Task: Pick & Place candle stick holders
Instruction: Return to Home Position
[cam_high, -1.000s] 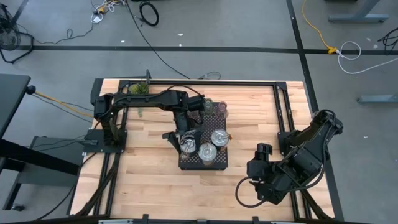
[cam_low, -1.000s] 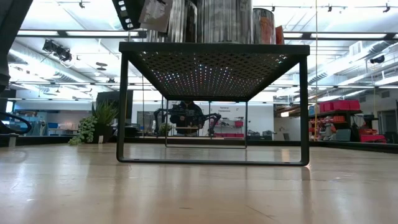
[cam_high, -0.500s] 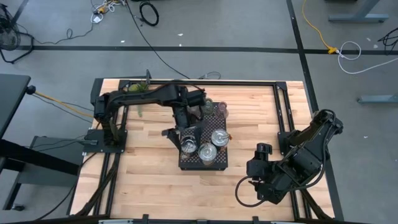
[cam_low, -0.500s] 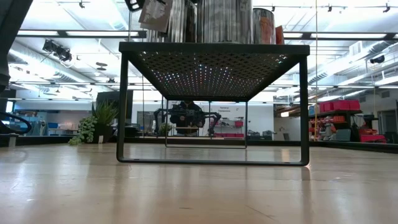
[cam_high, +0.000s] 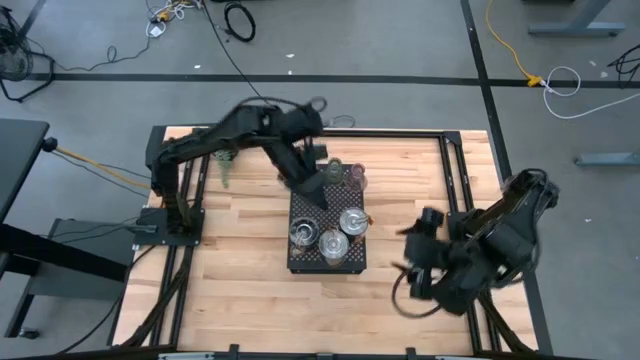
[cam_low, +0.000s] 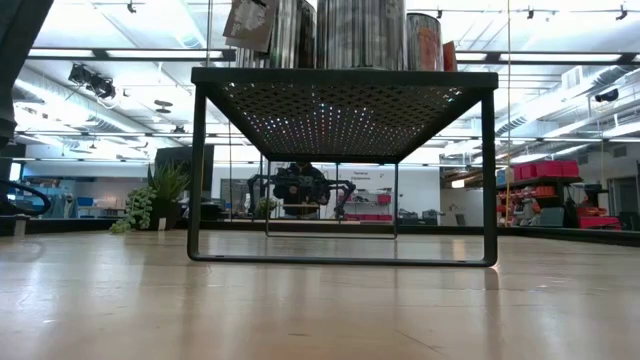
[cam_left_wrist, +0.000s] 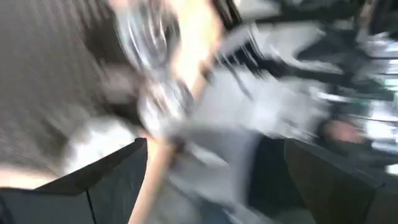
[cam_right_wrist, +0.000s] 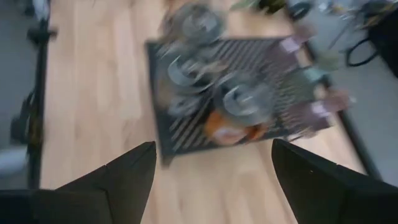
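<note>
The black perforated tray (cam_high: 300, 262) stands on legs at the table's middle. Three silvery glass holders (cam_high: 300, 233) (cam_high: 332, 243) (cam_high: 352, 220) stand on it, and small holders (cam_high: 345, 177) stand in a group at its far edge. In the low view the holders (cam_low: 360, 20) stand on the tray's top (cam_low: 340, 78). My left gripper (cam_high: 322, 197) hangs above the tray's far part, open and empty (cam_left_wrist: 214, 180). My right gripper (cam_high: 412, 245) is raised to the right of the tray, open and empty (cam_right_wrist: 214, 180), looking at the tray (cam_right_wrist: 180, 143).
A small green potted plant (cam_high: 222, 145) stands at the table's far left corner. Dark rails (cam_high: 470, 170) run along the table's sides. Bare wood (cam_high: 240, 290) lies near and left of the tray.
My left gripper has risen from the near-left glass holder and swung toward the table's far edge; the holder stays upright on the tray. My right arm has lifted and moved a little toward the table's far edge.
</note>
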